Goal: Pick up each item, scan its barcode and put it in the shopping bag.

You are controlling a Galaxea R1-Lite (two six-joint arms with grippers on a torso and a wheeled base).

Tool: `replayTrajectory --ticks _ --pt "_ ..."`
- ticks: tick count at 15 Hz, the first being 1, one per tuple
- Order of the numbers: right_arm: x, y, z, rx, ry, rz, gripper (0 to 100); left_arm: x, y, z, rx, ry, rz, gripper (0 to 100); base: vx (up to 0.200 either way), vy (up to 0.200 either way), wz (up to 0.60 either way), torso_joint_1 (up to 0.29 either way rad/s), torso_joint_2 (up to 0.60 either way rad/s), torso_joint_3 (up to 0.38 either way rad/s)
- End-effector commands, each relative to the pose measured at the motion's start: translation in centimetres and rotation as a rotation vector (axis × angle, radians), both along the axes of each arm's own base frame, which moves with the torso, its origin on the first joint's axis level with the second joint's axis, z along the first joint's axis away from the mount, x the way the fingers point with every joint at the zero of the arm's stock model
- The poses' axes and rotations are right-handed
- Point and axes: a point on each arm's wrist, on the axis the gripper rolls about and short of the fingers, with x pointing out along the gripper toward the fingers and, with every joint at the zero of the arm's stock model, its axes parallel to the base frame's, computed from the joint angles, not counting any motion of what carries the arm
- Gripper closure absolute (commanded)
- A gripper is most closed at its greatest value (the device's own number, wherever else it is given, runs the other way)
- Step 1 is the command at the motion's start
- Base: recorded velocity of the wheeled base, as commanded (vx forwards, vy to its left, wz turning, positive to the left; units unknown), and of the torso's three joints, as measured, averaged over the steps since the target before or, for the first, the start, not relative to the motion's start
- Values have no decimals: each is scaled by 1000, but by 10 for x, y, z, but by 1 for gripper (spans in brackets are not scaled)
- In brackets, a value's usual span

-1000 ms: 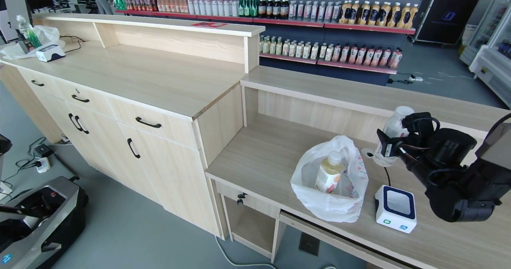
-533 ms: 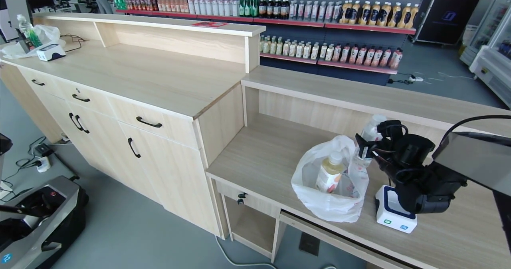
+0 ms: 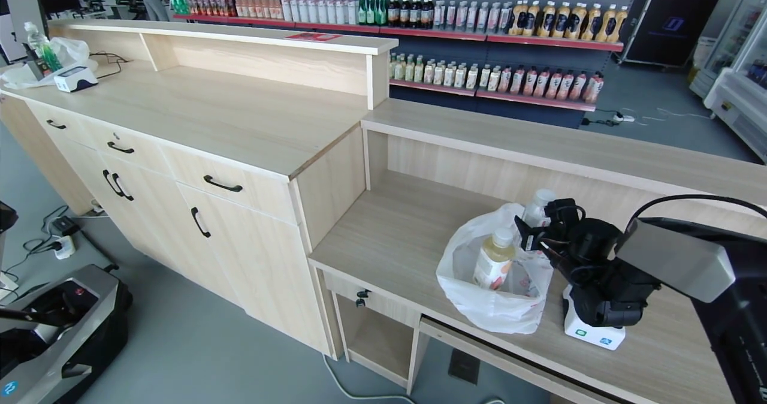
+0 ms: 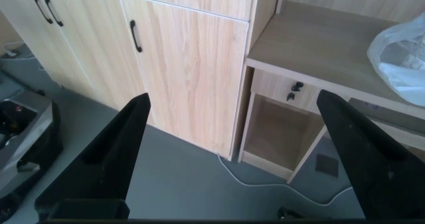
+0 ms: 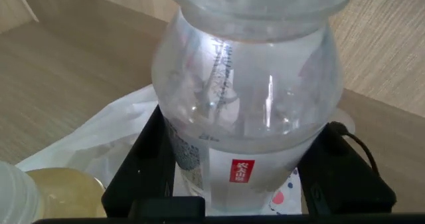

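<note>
My right gripper [image 3: 532, 231] is shut on a clear plastic bottle [image 3: 536, 208] with a white cap, held upright over the right rim of the white shopping bag [image 3: 479, 308]. In the right wrist view the clear bottle [image 5: 249, 104] sits between the black fingers [image 5: 143, 164], with the bag [image 5: 93, 141] just beyond. A yellow drink bottle [image 3: 494, 260] stands inside the bag. The white scanner [image 3: 590, 332] lies right of the bag, partly hidden under my right arm. My left gripper [image 4: 239, 164] hangs open over the floor, far from the counter.
The bag and scanner rest on a low wooden counter [image 3: 407, 230] with a raised back ledge [image 3: 539, 146]. A taller cabinet [image 3: 198, 116] with drawers stands to the left. A black cable [image 5: 358, 141] runs behind the bottle. Shelves of drinks [image 3: 479, 20] line the back.
My right gripper has carried the clear bottle left and down, from beside the back ledge above the scanner to the bag's right rim. The left gripper has not moved.
</note>
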Motion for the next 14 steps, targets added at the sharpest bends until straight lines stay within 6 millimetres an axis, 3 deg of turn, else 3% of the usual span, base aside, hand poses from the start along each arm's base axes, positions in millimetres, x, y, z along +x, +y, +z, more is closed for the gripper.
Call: replayTrajectory --ticks 1,6,14 --pt "7 4 -18 -4 13 22 100 0 0 0 -1 2 0 0 0 0 0 0 0 0" --pt "8 2 -40 -4 51 20 100 0 0 0 -1 2 0 0 0 0 0 0 0 0" --pt "13 -2 -54 -4 67 13 100 0 0 0 -1 2 0 0 0 0 0 0 0 0"
